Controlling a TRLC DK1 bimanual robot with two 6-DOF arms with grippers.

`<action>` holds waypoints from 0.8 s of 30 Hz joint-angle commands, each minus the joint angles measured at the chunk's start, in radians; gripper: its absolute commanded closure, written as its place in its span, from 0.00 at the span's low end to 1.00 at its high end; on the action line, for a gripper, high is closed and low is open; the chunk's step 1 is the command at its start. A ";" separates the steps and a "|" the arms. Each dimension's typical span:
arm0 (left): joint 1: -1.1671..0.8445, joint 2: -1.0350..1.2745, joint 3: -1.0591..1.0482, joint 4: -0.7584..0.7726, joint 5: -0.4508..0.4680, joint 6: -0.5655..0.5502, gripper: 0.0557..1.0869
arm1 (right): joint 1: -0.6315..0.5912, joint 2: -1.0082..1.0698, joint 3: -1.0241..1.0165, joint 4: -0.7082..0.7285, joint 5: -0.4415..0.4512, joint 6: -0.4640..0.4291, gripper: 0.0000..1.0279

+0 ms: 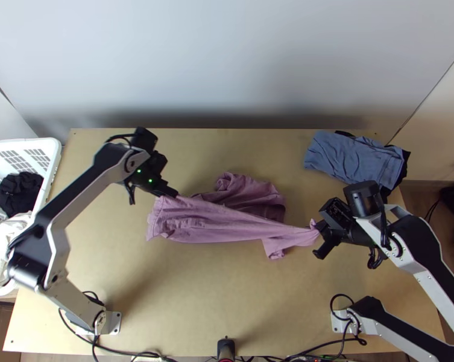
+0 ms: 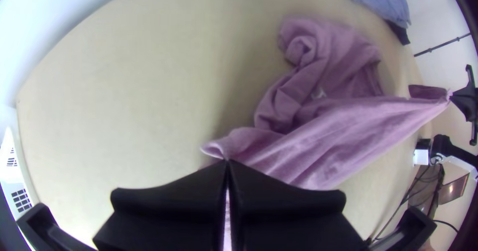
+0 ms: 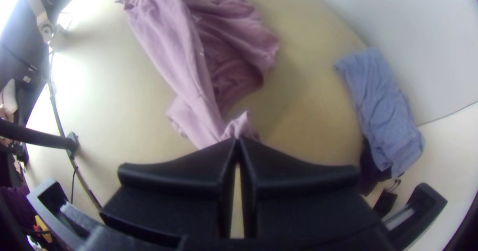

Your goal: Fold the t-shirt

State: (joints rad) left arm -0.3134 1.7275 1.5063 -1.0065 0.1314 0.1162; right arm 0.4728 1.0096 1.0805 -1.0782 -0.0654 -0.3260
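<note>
Top view, left edge of the frame: a white plastic basket (image 1: pixel 55 146) with grid-like slots in its walls. Contains a crumpled black cloth (image 1: pixel 18 192) and, lower in the frame, a loosely bunched white cloth (image 1: pixel 3 256).

Across the middle of the frame, on the smooth, pale wooden surface (image 1: pixel 227 301), a mauve t-shirt (image 1: pixel 220 228). Looks soft and wrinkled; stretches as a long band from left of centre to right of centre, tapering to a point with lengthwise creases. Bunches above the band into a rounded, rumpled heap, and spills a short flap below it near the narrow end.

Left of centre, the left end effector (image 1: pixel 173 194): closed narrow, with the upper left edge of the t-shirt pinched between its tips. In the left wrist view, a small curled lip of fabric beside those tips.

Right of centre, the right end effector (image 1: pixel 321 228): closed on the tapered end, with a ruffled tuft at the tips.

Upper right, a blue cloth (image 1: pixel 347 158): folded into a flat, oblong bundle, finely creased, with black fabric (image 1: pixel 404 170) beneath, peeking out at the right.
</note>
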 commanded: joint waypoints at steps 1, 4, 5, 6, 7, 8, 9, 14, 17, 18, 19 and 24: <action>0.028 -0.160 0.005 -0.012 0.001 -0.026 0.97 | -0.002 0.017 0.056 0.006 0.001 0.001 0.97; 0.046 -0.250 0.005 -0.012 -0.006 -0.043 0.97 | -0.008 0.026 0.116 0.006 0.021 -0.002 0.97; 0.051 -0.284 0.005 -0.012 -0.010 -0.043 0.97 | -0.008 0.029 0.139 0.006 0.033 -0.007 0.97; 0.054 -0.316 0.006 -0.012 -0.016 -0.041 0.97 | -0.007 0.034 0.165 0.008 0.049 -0.015 0.97; 0.060 -0.347 0.011 -0.012 -0.023 -0.038 0.97 | -0.007 0.040 0.191 0.008 0.062 -0.022 0.97; 0.065 -0.379 0.015 -0.012 -0.029 -0.032 0.97 | -0.005 0.047 0.220 0.012 0.078 -0.027 0.97; 0.073 -0.405 0.022 -0.012 -0.035 -0.020 0.97 | -0.003 0.055 0.249 0.015 0.088 -0.031 0.97; 0.166 -0.499 0.086 -0.017 -0.036 0.036 0.97 | -0.003 0.086 0.368 0.060 0.145 -0.065 0.97; 0.204 -0.539 0.155 -0.034 -0.035 0.045 0.97 | 0.000 0.087 0.417 0.104 0.176 -0.068 0.97; 0.215 -0.556 0.177 -0.032 -0.035 0.045 0.97 | 0.001 0.087 0.429 0.112 0.182 -0.068 0.97; 0.217 -0.572 0.198 -0.032 -0.032 0.045 0.97 | 0.001 0.087 0.437 0.120 0.187 -0.068 0.97; 0.209 -0.629 0.328 -0.024 -0.030 0.045 0.97 | 0.004 0.073 0.513 0.156 0.222 -0.082 0.97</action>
State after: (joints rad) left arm -0.1284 1.1873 1.6901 -1.0370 0.1005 0.1513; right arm 0.4728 1.0878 1.4876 -0.9756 0.1089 -0.3912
